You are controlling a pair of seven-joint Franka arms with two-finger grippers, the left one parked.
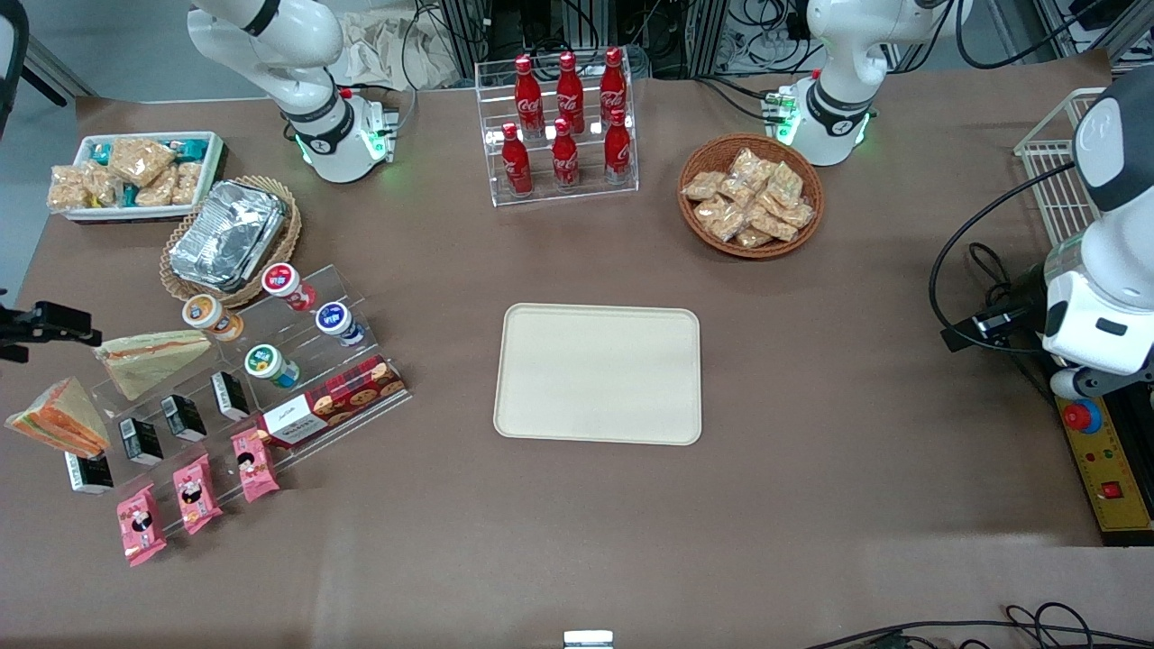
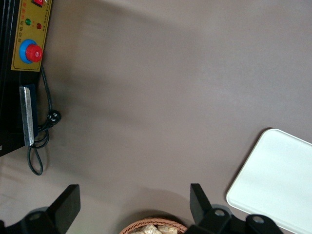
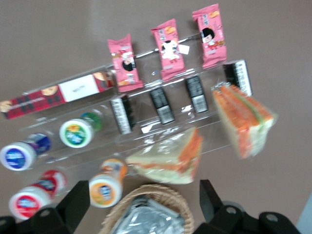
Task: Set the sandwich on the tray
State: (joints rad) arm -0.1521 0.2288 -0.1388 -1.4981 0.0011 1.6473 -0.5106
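The plastic-wrapped triangular sandwich with orange, green and white layers (image 1: pixel 56 417) is seen resting at the working arm's end of the brown table, untouched, beside a paler wedge sandwich (image 1: pixel 151 359). Above the display, the gripper (image 3: pixel 146 207) is held spread, nothing grasped. The cream rectangular tray (image 1: pixel 599 373) is left bare; pickup, transfer and placement are all judged outstanding.

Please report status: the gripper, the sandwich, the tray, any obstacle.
Gripper open, holding nothing, above the snack display. Sandwich not picked, at the working arm's end beside the paler sandwich. Tray bare, mid-table. Nothing on the sandwich.
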